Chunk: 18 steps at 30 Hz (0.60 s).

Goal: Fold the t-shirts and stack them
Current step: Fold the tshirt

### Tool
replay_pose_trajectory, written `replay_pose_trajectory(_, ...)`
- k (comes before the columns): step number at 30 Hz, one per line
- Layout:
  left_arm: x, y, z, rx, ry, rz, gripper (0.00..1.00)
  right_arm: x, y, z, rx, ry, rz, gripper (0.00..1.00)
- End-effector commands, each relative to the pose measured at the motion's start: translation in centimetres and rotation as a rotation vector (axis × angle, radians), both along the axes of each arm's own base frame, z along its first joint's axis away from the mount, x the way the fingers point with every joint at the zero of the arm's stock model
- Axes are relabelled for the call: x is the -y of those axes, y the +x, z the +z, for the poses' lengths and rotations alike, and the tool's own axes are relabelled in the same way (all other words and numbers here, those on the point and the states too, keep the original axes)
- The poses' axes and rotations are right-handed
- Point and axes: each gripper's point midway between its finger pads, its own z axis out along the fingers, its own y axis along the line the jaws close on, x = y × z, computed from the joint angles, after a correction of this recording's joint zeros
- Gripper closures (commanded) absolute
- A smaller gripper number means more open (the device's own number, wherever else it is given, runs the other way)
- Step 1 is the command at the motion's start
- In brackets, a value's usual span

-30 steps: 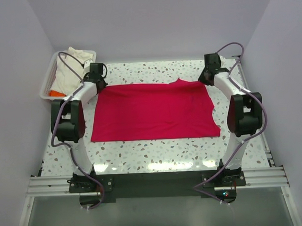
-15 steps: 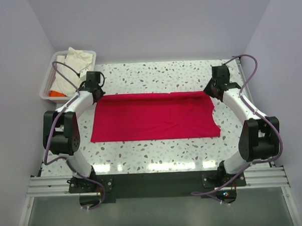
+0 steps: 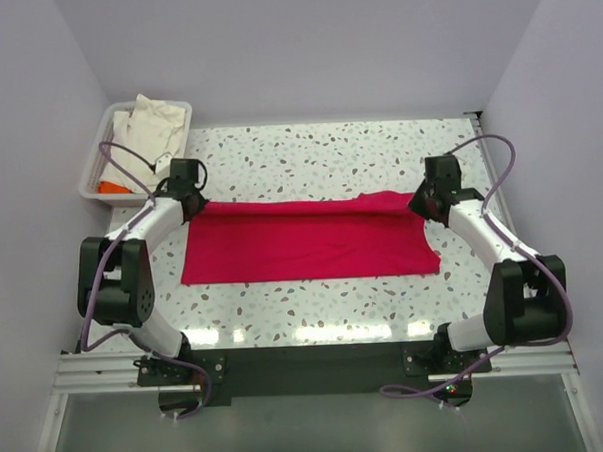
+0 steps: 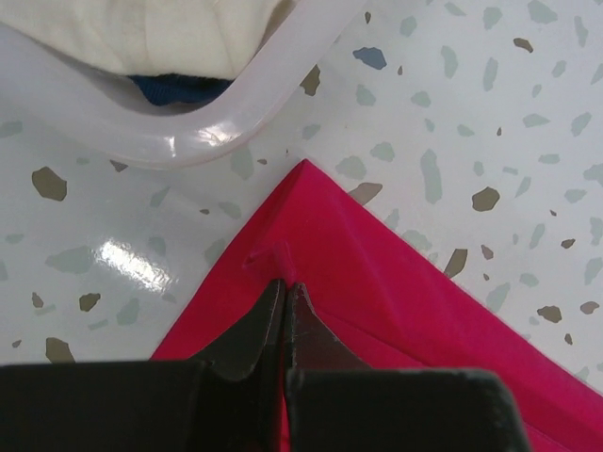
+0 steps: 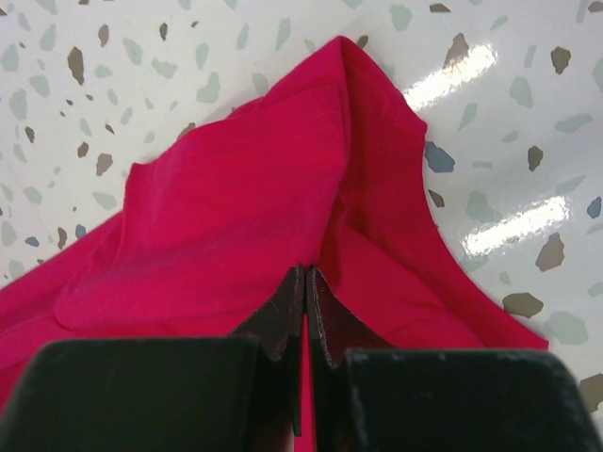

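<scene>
Both jaws pinch far corners of the red t-shirt [image 3: 307,244], tray [image 3: 92,167] nearby.

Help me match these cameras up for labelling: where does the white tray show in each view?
Top external: the white tray sits at the upper left, off the table's far-left corner.
Left wrist: its curved rim crosses the top left, just beyond a corner of the red t-shirt.
Right wrist: not in it.
Shared landmark: the red t-shirt, visible in all three views.
</scene>
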Motion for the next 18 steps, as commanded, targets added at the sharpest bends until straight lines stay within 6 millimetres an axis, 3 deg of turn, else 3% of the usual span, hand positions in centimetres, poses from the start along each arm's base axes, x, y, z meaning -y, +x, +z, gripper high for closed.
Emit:
replay_pose_trajectory(1,-0.4,-0.4,1.1,0.046,-0.014,0.038,1.00,-0.3,-0.7,0.3,0.017,0.019,-0.010,1.00)
replay_pose_trajectory(10,-0.3,-2.2,-0.4,0.026,-0.042,0.061,1.00,-1.7,-3.0,-2.9,-0.057,0.099,0.021,1.00)
replay_pose_trajectory(14,-0.3,-2.5,-0.6,0.024,-0.049,0.064,1.00,-2.3,-3.6,-3.4,-0.073,0.129,0.046,0.97)
replay_pose_trajectory(15,-0.3,-2.9,-0.8,0.021,-0.049,0.067,0.98,-2.4,-3.7,-3.4,-0.077,0.135,0.048,0.96)
replay_pose_trajectory(17,-0.4,-3.2,-0.1,0.045,-0.049,0.072,0.92,-2.5,-4.1,-3.3,-0.083,0.138,0.058,0.85)
replay_pose_trajectory(18,-0.6,-3.4,-0.1,0.046,-0.046,0.077,0.80,-2.7,-4.1,-2.9,-0.078,0.145,0.066,0.77)
